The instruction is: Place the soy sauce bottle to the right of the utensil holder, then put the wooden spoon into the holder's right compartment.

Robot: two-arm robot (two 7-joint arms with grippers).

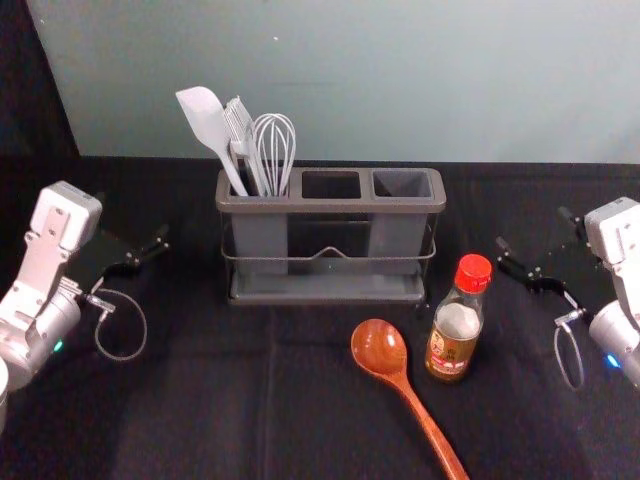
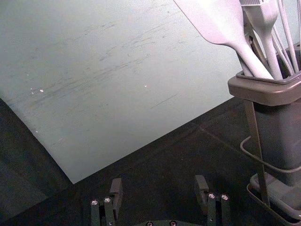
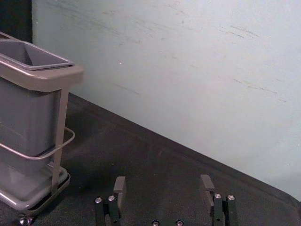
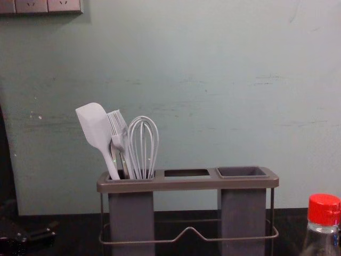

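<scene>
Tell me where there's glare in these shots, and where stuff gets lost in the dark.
Head view: shiny highlights on the wooden spoon; left wrist view: spatula looks nearly washed out, left gripper dim against black cloth; right wrist view: right gripper similarly dim; chest view: wall softly lit, without strong glare.

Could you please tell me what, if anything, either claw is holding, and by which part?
Nothing is held: the left claw and right claw are open and empty; the bottle and spoon rest on the table.
</scene>
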